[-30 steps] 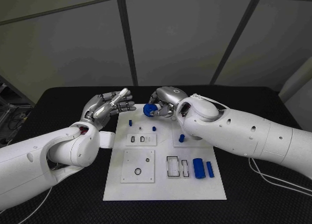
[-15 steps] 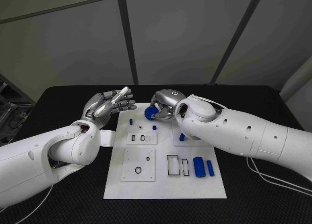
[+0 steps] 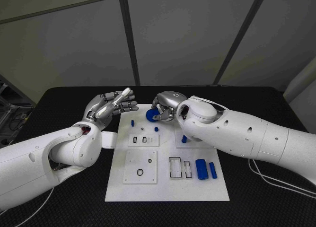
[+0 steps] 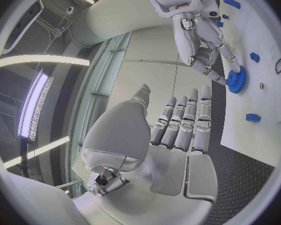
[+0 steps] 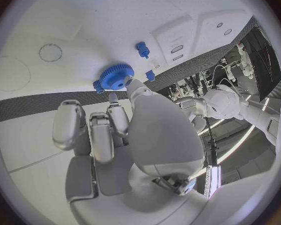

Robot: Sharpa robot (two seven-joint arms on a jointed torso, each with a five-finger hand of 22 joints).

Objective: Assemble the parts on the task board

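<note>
The right hand [image 3: 168, 105] has its fingertips clamped on a blue gear [image 3: 152, 113], which sits at the ends of those fingers above the far end of the task board [image 3: 199, 189]; whether the gear touches the board cannot be told from the head view. In the right wrist view the gear [image 5: 115, 78] projects beyond the fingertips [image 5: 135, 87], with a small blue peg [image 5: 142, 49] standing on the board a little past it. The left hand [image 3: 110, 107] holds nothing: its fingers [image 4: 184, 122] are extended, side by side with small gaps, palm raised beside the board's far left corner, well clear of every part. Just below the gear-holding fingers stand two short blue pegs [image 3: 132, 124] and [image 3: 156, 129], and another blue piece [image 3: 184, 139] lies close under the right forearm. Nearer the robot, two blue cylinders [image 3: 201, 170] lie loose beside an open rectangular slot [image 3: 175, 168]; a ring outline [image 3: 139, 173] on the left-hand plate also looks vacant. Judgement: assembly is at an early stage; the gear is in transit, unseated, and most recesses remain unfilled.
</note>
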